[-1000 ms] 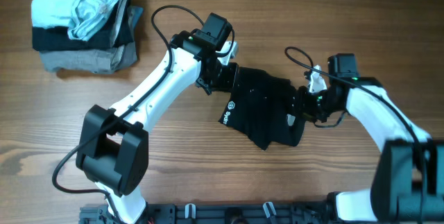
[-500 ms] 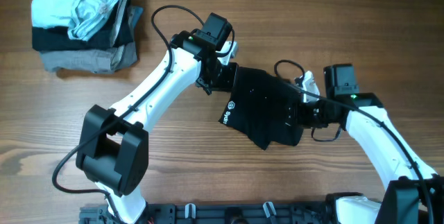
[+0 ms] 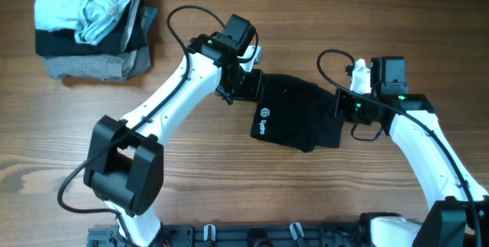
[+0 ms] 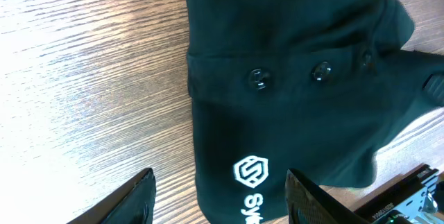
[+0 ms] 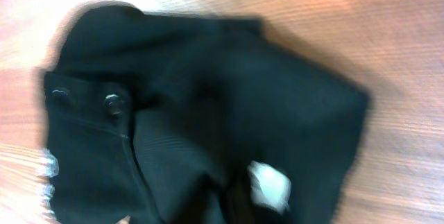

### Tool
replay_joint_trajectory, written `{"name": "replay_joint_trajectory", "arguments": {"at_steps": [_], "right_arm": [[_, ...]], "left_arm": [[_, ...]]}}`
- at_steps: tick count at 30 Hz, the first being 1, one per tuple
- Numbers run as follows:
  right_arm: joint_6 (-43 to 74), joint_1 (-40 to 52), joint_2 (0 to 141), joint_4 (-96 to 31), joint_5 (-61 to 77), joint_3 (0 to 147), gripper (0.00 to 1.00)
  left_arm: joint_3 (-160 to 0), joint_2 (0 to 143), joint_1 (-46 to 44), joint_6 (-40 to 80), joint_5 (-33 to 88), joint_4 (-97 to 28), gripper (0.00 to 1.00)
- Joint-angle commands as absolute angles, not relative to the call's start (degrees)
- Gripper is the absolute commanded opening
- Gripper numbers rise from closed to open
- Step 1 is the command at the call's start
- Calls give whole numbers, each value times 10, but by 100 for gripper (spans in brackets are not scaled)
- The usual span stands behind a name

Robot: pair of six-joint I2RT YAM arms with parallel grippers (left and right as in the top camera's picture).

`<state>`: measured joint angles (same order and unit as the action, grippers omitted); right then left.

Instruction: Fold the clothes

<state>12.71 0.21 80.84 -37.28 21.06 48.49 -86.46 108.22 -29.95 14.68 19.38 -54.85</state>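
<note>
A black shirt (image 3: 294, 113) with a white logo (image 3: 262, 119) lies bunched on the wooden table at the centre. My left gripper (image 3: 248, 86) hovers at its left edge, open; in the left wrist view its fingers (image 4: 222, 207) straddle the logo (image 4: 251, 172), well below two buttons (image 4: 258, 78). My right gripper (image 3: 341, 108) is at the shirt's right edge, shut on the cloth. The right wrist view is blurred; the shirt (image 5: 208, 106) fills it, with a white tag (image 5: 269, 186), and the fingers are hidden.
A stack of folded clothes (image 3: 92, 25), light blue on top over black and grey, sits at the back left. Bare wooden table (image 3: 244, 193) lies in front of the shirt. Black cables loop above both wrists.
My right gripper has moved right and back, drawing the shirt's front flap with it. The shirt now lies more compact. The left arm has not moved.
</note>
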Motion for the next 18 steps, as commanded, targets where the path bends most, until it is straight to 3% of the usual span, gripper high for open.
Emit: {"name": "replay_joint_trajectory", "arguments": {"at_steps": [1, 6, 8, 9, 10, 11, 12, 13, 14, 18], "right_arm": [[121, 0, 812, -411, 149, 492, 73], [44, 0, 812, -463, 283, 492, 80], [74, 0, 812, -494, 262, 484, 89], [132, 0, 812, -492, 226, 474, 85], [150, 0, 812, -479, 219, 465, 77], [143, 0, 812, -452, 238, 456, 57], [136, 0, 812, -434, 260, 453, 30], [137, 0, 812, -416, 277, 453, 10], [152, 0, 812, -407, 279, 453, 4], [186, 0, 813, -399, 241, 453, 4]], "left_arm": [[-861, 1087, -302, 139, 201, -552, 59], [-861, 1087, -302, 137, 201, -565, 50], [-861, 1087, -302, 137, 201, -564, 54], [-861, 1087, -302, 137, 201, -557, 56], [-861, 1087, -302, 137, 201, -550, 54], [-861, 1087, -302, 137, 201, -542, 47], [-861, 1087, -302, 136, 201, -531, 27], [-861, 1088, -302, 126, 209, -515, 9], [-861, 1090, -302, 110, 227, -499, 4], [-861, 1127, -303, 89, 321, -426, 4]]}}
